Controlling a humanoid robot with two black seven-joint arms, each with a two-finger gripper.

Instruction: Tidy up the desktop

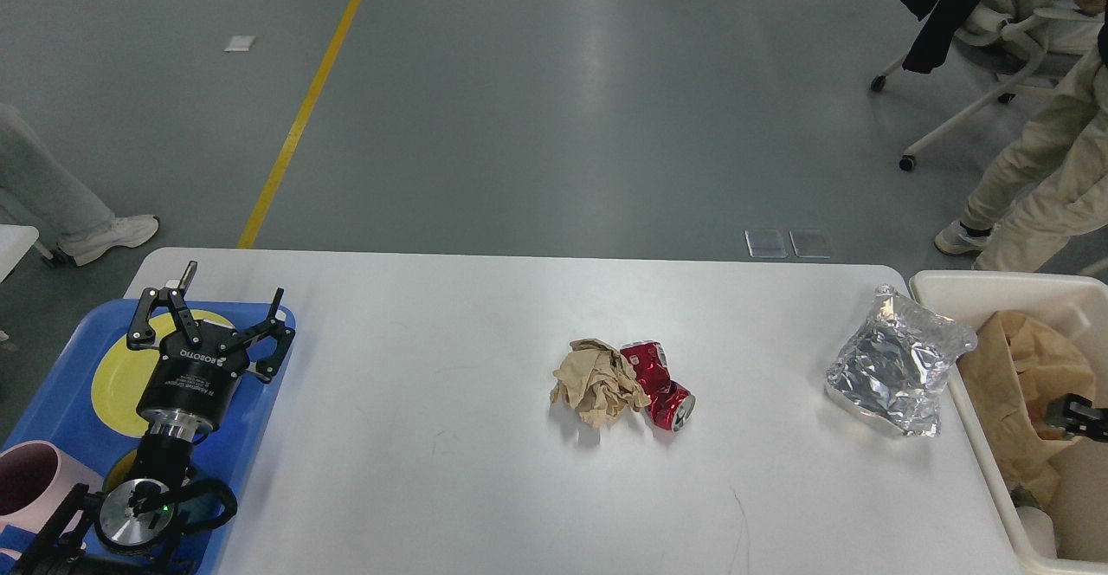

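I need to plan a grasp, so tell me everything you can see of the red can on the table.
The red can is a crushed drink can of shiny metal, dented and bent near its middle. It lies on its side near the middle of the white table, its silver end facing the near right. Its left side touches, and is partly hidden by, a crumpled wad of brown paper. Neither gripper is near it.
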